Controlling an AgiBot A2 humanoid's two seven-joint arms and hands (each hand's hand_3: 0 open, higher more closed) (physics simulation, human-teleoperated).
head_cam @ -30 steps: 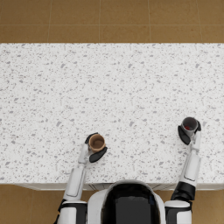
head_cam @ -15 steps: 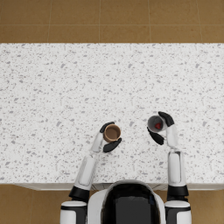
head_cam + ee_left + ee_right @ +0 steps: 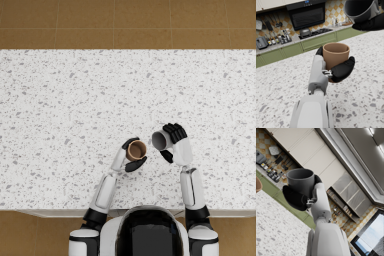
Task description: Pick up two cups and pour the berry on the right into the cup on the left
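I am wrapping my left hand (image 3: 131,159) around the brown cup (image 3: 136,150), keeping it upright with its mouth facing up, above the speckled counter (image 3: 60,110). My right hand (image 3: 176,145) is gripping the grey cup (image 3: 161,140), tipping it sideways so its long axis leans about halfway over and its mouth is pointing toward the brown cup just beside it.

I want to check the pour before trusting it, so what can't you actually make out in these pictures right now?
- The berry: no view shows it. In the head view the grey cup is tipped sideways; in the right wrist view its wall hides the inside.
- Inside of the brown cup: the left wrist view looks at its side, though the head view shows it, looking empty.
- The grey cup in the left wrist view: cut off by the top edge.
- Right hand fingers: partly hidden behind the cup in the right wrist view.
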